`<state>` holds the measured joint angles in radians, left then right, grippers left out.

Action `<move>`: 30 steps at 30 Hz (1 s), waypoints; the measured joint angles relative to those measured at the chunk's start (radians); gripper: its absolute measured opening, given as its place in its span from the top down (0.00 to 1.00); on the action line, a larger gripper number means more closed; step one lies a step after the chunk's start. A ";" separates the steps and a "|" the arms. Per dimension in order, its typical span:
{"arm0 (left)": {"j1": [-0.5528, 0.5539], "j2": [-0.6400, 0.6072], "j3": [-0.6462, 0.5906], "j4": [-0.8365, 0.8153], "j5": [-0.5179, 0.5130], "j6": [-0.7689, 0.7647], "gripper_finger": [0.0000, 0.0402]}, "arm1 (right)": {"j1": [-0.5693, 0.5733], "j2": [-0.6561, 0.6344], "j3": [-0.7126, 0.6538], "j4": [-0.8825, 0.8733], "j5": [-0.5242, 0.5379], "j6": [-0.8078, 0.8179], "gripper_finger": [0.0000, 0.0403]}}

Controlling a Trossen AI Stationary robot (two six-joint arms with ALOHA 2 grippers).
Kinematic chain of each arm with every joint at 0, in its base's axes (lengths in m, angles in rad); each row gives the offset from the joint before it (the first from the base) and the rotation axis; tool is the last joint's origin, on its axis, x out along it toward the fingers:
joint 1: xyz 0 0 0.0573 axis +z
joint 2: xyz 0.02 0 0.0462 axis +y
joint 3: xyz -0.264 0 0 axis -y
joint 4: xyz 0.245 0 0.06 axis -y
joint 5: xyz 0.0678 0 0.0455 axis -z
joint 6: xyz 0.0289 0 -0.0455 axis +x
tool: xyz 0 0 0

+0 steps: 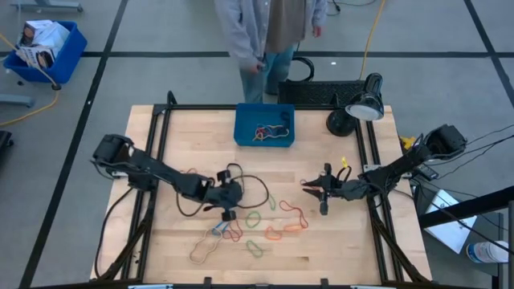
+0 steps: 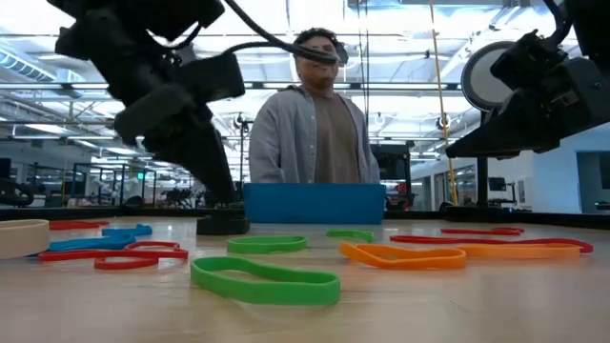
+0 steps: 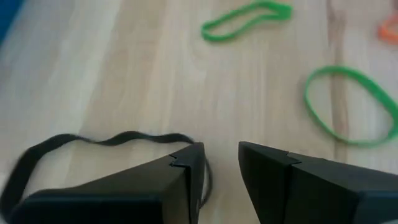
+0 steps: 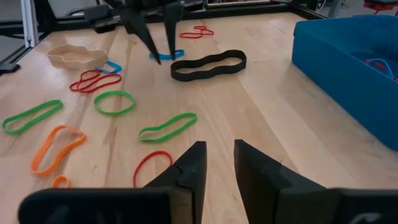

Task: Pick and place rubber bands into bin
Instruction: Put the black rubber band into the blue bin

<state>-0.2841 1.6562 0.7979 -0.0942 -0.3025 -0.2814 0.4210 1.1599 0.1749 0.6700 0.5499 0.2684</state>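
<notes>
High view: a few rubber bands already in bin upper centre, most loose lower centre on bench; left tool slightly open over black band, right tool slightly open, empty

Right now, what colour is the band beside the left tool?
Black, clearest in the left wrist view.
</notes>
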 joint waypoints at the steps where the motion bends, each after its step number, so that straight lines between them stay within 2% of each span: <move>1: -0.002 0.010 0.000 0.000 0.001 0.017 0.74 | 0.000 0.000 0.000 -0.001 0.000 0.000 0.82; 9: -0.018 0.035 0.001 0.020 -0.063 0.098 0.71 | 0.000 0.000 0.000 -0.002 0.000 0.000 0.82; 14: -0.017 0.035 0.000 0.014 -0.095 0.062 0.59 | 0.000 0.000 0.000 -0.001 0.000 0.003 0.82; 17: -0.012 0.035 0.000 0.010 -0.085 0.038 0.51 | 0.000 0.000 0.000 -0.005 0.000 0.005 0.82; 20: -0.012 0.035 0.000 0.010 -0.057 0.036 0.47 | 0.000 0.000 0.000 -0.008 0.000 0.007 0.82; 24: -0.012 0.035 -0.001 0.010 -0.032 0.036 0.53 | 0.000 0.000 0.000 -0.009 0.000 0.007 0.82; 30: -0.010 0.041 -0.002 0.011 -0.042 0.036 0.75 | 0.000 0.000 0.000 -0.011 0.000 0.007 0.82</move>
<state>-0.2938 1.6975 0.7963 -0.0833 -0.3443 -0.2454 0.4210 1.1599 0.1749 0.6589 0.5495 0.2756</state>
